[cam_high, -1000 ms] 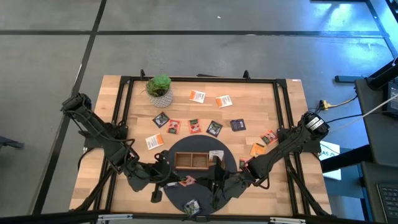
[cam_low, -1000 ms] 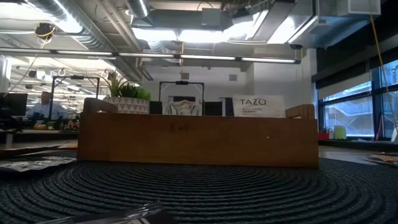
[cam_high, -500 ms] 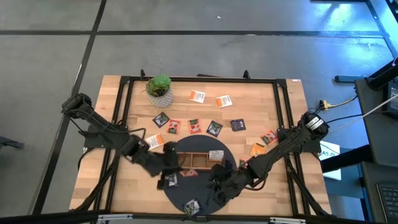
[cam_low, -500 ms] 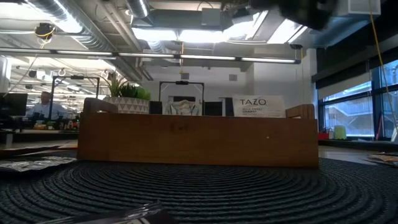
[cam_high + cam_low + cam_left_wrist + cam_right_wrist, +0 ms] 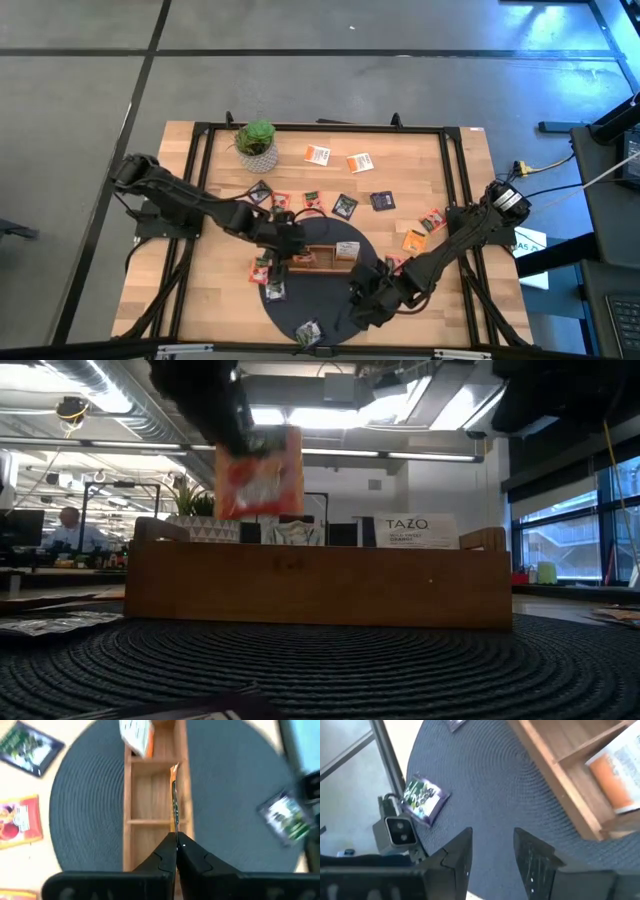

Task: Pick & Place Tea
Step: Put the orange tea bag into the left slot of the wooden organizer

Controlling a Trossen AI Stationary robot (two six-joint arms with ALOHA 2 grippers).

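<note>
My left gripper [image 5: 176, 846] is shut on an orange-red tea packet [image 5: 262, 472] and hovers over the brown wooden tray [image 5: 320, 266]. In the left wrist view the packet [image 5: 174, 795] shows edge-on above the tray's compartments. A white-orange packet [image 5: 347, 250] stands in the tray's right compartment. My right gripper [image 5: 492, 851] is open above the dark round mat [image 5: 330, 300], on the tray's near side, holding nothing. A purple packet [image 5: 425, 797] lies flat on the mat close to it. My left gripper pinches the orange-red packet by its top edge [image 5: 245, 435] between its two fingers, coming from above and pointing down. The packet hangs upright below the fingers, lifted clear over the left half of the tray.
Several more packets lie flat on the wooden table beyond the tray [image 5: 312, 203], two near the far edge [image 5: 317, 154], two at the right [image 5: 414, 238], and others on the mat's left rim [image 5: 272, 290]. A small potted plant [image 5: 256, 140] stands at the far left.
My left gripper has come down from high above the near part of the mat and moved toward the far edge to above the tray, carrying the orange-red packet, which is now lifted clear and hanging. My right gripper has drawn back a little toward the near right.
</note>
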